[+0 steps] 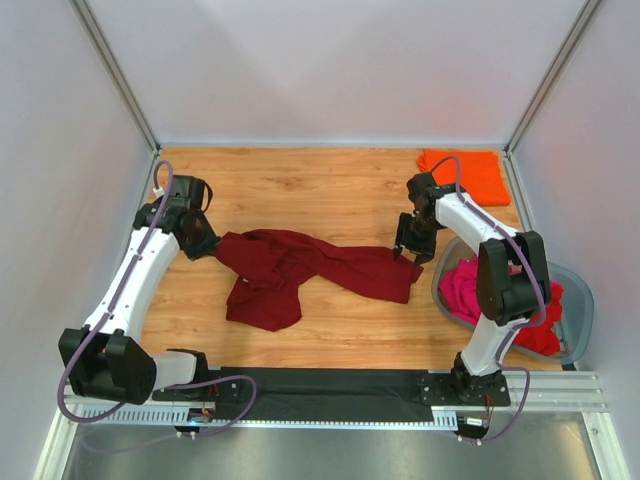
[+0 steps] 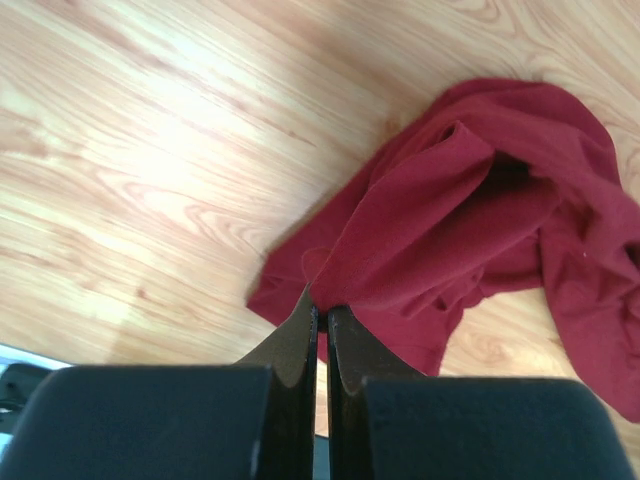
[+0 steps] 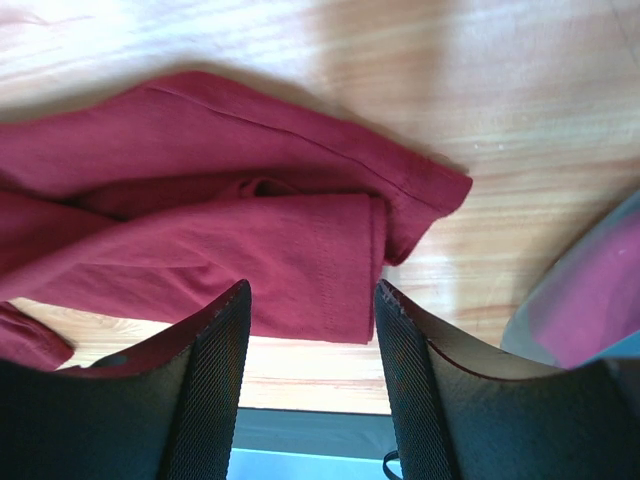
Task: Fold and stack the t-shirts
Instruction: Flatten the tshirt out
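Note:
A dark maroon t-shirt (image 1: 300,268) lies crumpled across the middle of the wooden table. My left gripper (image 1: 203,243) is shut on the shirt's left edge; the left wrist view shows the cloth (image 2: 460,200) pinched between the closed fingertips (image 2: 322,312). My right gripper (image 1: 408,252) is open and hovers just above the shirt's right end, whose hem (image 3: 300,260) lies between and beyond the spread fingers (image 3: 225,330). A folded bright orange t-shirt (image 1: 466,172) lies at the far right corner. Magenta-pink (image 1: 468,285) and red (image 1: 540,335) shirts sit in the tub.
A grey translucent tub (image 1: 578,300) stands at the right edge beside the right arm's base; its rim shows in the right wrist view (image 3: 590,290). A black mat (image 1: 330,385) runs along the near edge. White walls close in the table.

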You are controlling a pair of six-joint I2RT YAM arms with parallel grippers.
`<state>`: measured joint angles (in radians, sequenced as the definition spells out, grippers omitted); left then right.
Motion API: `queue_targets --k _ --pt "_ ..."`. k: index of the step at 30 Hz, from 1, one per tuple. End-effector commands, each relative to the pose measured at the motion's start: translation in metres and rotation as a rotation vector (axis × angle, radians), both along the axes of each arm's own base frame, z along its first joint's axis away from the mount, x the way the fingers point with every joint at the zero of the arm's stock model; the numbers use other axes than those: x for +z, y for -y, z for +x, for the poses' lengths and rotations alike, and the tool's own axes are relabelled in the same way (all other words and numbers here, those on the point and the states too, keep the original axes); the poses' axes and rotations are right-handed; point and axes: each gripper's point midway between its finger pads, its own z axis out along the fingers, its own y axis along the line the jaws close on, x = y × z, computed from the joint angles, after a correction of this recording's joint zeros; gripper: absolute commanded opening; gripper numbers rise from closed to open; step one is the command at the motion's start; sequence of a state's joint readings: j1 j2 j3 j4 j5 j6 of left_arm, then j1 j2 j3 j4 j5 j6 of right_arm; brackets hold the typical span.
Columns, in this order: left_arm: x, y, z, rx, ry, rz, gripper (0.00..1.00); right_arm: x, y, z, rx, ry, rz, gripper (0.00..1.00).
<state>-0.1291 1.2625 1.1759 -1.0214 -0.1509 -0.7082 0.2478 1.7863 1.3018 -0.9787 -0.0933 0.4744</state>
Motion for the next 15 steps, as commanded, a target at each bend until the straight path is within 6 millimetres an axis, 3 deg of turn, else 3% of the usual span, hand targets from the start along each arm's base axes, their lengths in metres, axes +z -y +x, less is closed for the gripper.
queue_targets --k 1,9,13,15 --pt "0.026 -0.021 0.003 0.005 0.059 0.094 0.00 0.008 -0.003 0.018 0.036 0.070 0.002 0.55" --pt "0.031 -0.029 0.023 -0.011 0.064 0.105 0.00 0.009 -0.007 0.015 0.053 0.061 0.029 0.56" --pt "0.023 -0.035 0.047 -0.010 0.031 0.061 0.00 0.015 -0.005 0.012 0.049 0.066 0.025 0.55" --pt "0.032 -0.031 0.062 -0.029 0.062 0.039 0.00 0.018 -0.005 0.012 0.049 0.074 0.027 0.55"
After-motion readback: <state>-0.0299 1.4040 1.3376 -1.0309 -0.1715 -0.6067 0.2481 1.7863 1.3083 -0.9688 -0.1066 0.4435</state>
